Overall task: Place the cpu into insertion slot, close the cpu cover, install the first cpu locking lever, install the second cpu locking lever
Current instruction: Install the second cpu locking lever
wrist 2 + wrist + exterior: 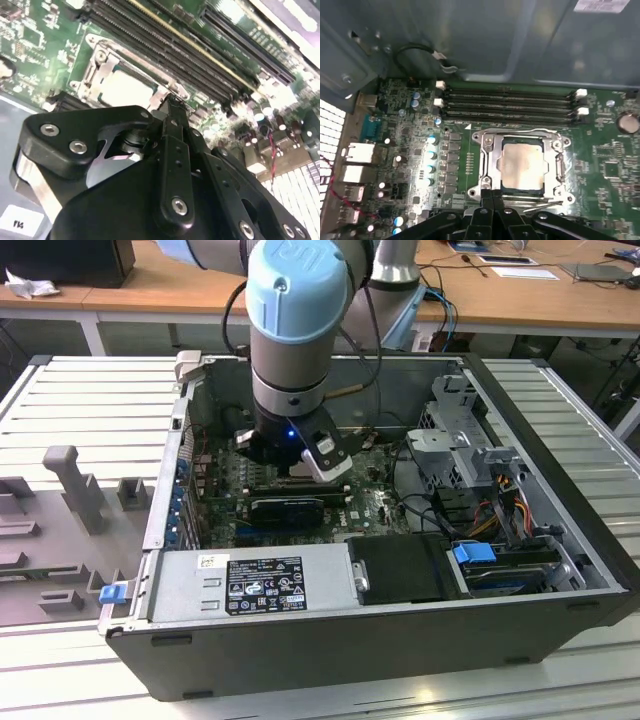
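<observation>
Open grey metal computer case (560, 610) lies on its side on a ribbed pale desk (90, 400). The arm with its light-blue joint cap (297, 290) reaches down into the case; the black gripper (300, 462) hangs low over the green motherboard (375, 508), near the middle of the board in the exterior view.

First wrist view: the small square pale silvery-beige cpu (522, 167) sits flat inside the black-framed square insertion slot (500, 165). The thin dark-silver cpu cover frame (487, 165) lies down around the chip, its face showing through the cut-out. A thin metal locking lever (551, 205) runs along the cover's edge nearest the gripper (492, 196); whether it is latched, cannot tell. Four long black memory slots (510, 102) run parallel just beyond the socket.

Jaws closed: the black fingertips (485, 197) meet with nothing between them, sitting at the edge of the cover frame. Contact with the frame cannot be told.

Second wrist view: the gripper (172, 107) tip points at the cover (92, 75) edge, pale cpu (125, 90) face just beyond.

Exterior view: silver power supply box (250, 585) with a black label lies along the case's near wall; blue-tabbed drive bay (475, 552) toward the exterior view's right.
</observation>
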Motion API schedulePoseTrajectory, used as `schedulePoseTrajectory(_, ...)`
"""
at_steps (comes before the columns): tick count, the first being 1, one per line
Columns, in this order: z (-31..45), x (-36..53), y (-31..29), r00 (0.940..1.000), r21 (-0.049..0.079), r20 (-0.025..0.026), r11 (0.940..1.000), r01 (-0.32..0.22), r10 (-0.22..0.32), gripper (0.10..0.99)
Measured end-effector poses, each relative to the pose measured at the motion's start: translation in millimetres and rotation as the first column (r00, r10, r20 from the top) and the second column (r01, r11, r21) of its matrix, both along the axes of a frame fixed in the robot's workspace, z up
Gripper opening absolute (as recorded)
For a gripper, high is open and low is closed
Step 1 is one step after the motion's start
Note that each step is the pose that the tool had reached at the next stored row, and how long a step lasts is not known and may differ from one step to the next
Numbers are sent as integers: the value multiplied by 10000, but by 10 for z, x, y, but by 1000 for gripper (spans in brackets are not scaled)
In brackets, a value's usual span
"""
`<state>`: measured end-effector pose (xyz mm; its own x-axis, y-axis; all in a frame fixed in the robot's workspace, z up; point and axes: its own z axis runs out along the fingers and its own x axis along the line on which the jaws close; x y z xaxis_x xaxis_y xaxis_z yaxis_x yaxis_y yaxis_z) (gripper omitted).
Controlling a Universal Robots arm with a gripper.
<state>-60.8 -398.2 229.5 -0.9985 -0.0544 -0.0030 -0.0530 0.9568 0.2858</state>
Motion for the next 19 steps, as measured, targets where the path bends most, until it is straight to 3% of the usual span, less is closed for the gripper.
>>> schedulePoseTrajectory(1, 75, 1, 0, 10000, -1, -3, 10000, 1, -1, 106)
schedulePoseTrajectory(2, 91, 8, 0, 10000, -2, -7, 10000, -2, 2, 106)
schedulePoseTrajectory(4, 94, 138, 0, 10000, 5, -81, 10000, -1, 1, 106)
schedulePoseTrajectory(6, 93, 204, -9, 9999, 23, -139, 10000, 0, 0, 106)
schedulePoseTrajectory(7, 91, 211, -57, 9999, 34, -159, 10000, -1, 1, 106)
schedulePoseTrajectory(10, 85, 204, -140, 9999, 89, -159, 10000, 1, 1, 106)
schedulePoseTrajectory(14, 62, 113, -160, 9999, 267, -159, 9996, -1, 6, 106)
schedulePoseTrajectory(19, -44, 55, -176, 9999, 319, -160, 9995, -6, 11, 106)
